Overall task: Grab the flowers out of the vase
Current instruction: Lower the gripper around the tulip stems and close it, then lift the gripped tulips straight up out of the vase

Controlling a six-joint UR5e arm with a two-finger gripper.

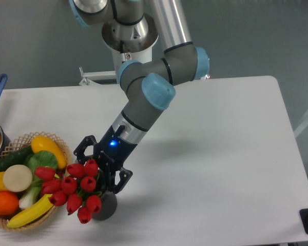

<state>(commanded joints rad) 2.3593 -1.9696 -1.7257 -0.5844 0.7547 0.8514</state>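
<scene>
Pincer (99,168) spread over flowers (74,187), vase (107,204) mostly hidden

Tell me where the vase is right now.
The vase stands near the table's front-left edge, just right of the wicker basket, under the open pincer.

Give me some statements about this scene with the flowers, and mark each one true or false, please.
1. The gripper is open, its fingers spread around the red tulips. True.
2. The tulips lie flat on the table. False: they stand in the dark grey vase.
3. The wicker basket of fruit and vegetables stands to the right of the vase. False: it is on the vase's left in the picture.
4. A yellow banana lies in the basket. True.
5. The gripper holds the tulips high above the vase. False: they are not lifted yet.
</scene>
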